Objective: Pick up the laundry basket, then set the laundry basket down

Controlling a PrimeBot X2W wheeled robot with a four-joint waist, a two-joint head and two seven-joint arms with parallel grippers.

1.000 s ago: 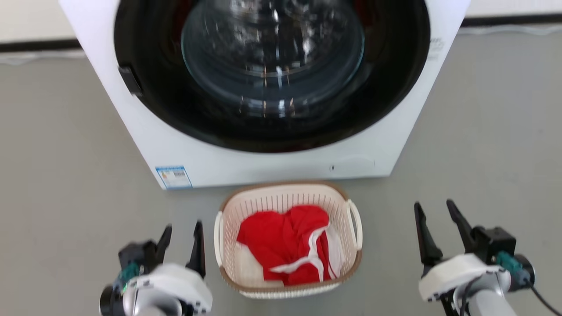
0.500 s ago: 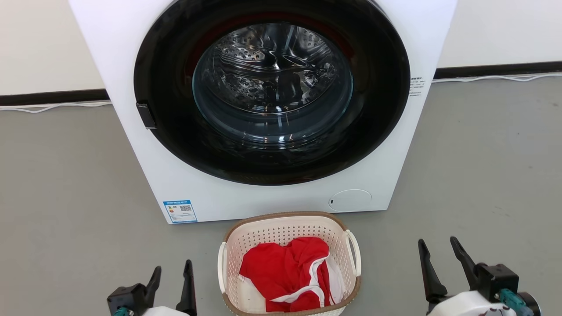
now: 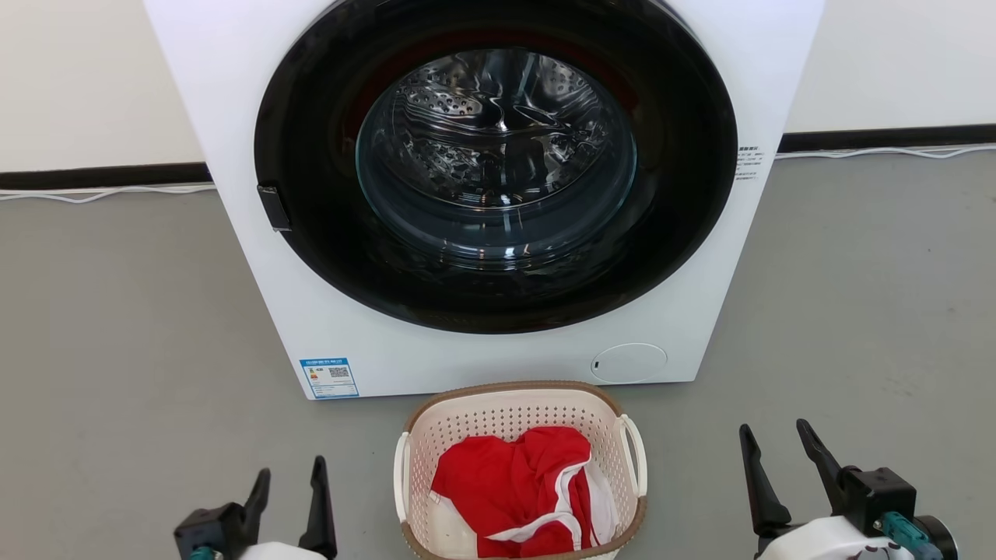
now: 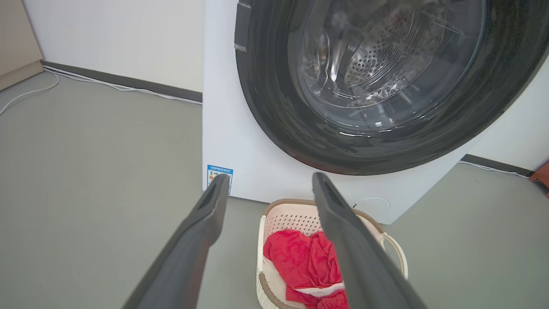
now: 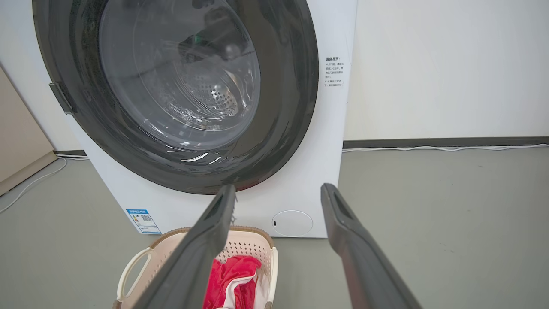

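Head view: laundry basket (image 3: 513, 386) sits crosswise on the floor (image 3: 117, 350), between my left tool (image 3: 290, 467) and right tool (image 3: 773, 426), both open.

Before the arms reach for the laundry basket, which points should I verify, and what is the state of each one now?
1. Left end effector open and empty: ok.
2. Right end effector open and empty: ok.
3. Laundry basket upright on the floor, between both end effectors: ok.
4. Left loop handle and right loop handle free of cloth: ok.
5. Red garment inside the rim: ok at the sides that show; the near edge is cut off, cannot tell.
6. Far rim apart from the washing machine: cannot tell, they are very close.
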